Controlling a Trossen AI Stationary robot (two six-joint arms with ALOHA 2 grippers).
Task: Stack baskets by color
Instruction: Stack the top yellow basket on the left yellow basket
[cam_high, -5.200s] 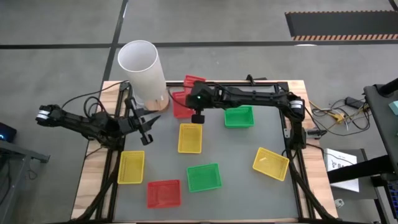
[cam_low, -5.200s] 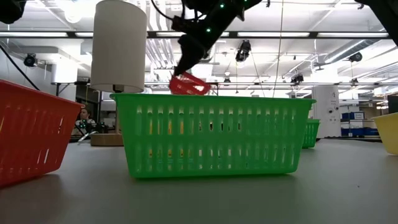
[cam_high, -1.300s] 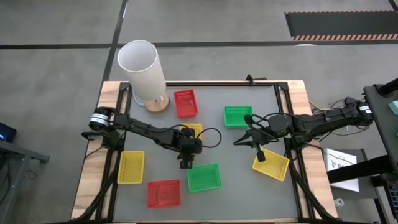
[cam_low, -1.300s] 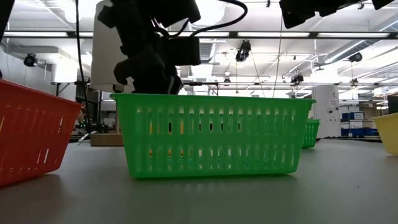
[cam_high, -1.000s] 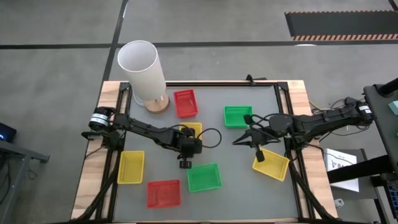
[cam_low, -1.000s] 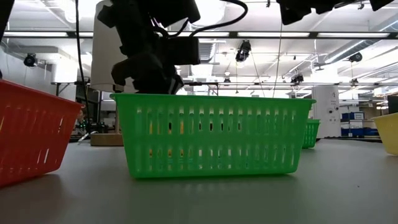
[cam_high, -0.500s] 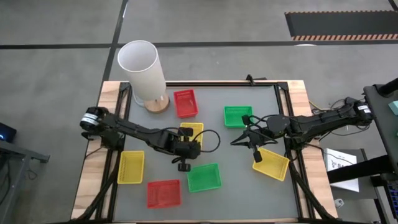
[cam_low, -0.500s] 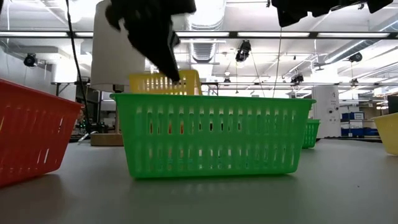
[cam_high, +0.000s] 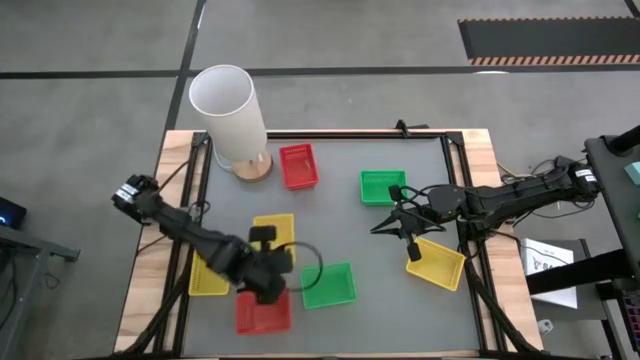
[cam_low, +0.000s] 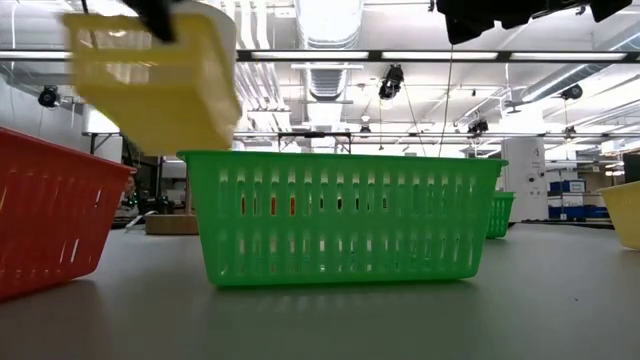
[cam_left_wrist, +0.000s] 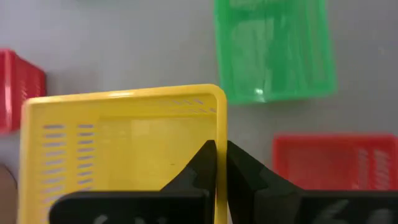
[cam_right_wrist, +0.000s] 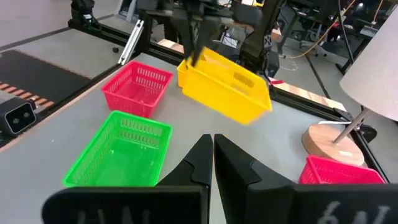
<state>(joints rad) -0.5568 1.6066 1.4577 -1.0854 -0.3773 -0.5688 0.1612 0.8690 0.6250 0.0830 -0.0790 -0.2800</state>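
My left gripper (cam_high: 263, 242) is shut on a yellow basket (cam_high: 277, 232) and holds it in the air over the table's near left part. In the low view this basket (cam_low: 150, 80) hangs high and tilted. On the table stand a green basket (cam_high: 328, 285), a red basket (cam_high: 263, 312), a second yellow basket (cam_high: 205, 277) partly under my left arm, red baskets (cam_high: 298, 165) at the back, another green one (cam_high: 384, 187) and a yellow one (cam_high: 435, 263) at the right. My right gripper (cam_right_wrist: 208, 155) hovers shut and bare at the right. My left gripper pinches the rim of one wall of the yellow basket (cam_left_wrist: 219, 134), near a corner, with one finger (cam_left_wrist: 202, 158) inside the basket and one outside. The fingers come from above, slanting down. The basket (cam_right_wrist: 224, 87) hangs tilted below them, clear of the table.
A tall white cylinder (cam_high: 230, 115) on a wooden base stands at the far left corner. The black frame rails (cam_high: 462, 215) run along the table's sides. Bare grey tabletop (cam_high: 350, 240) lies in the middle.
My left gripper has risen and gone toward the table's near left corner, turning as it went. The yellow basket has come up off the table's middle with it and now hangs tilted, clear of the other baskets.
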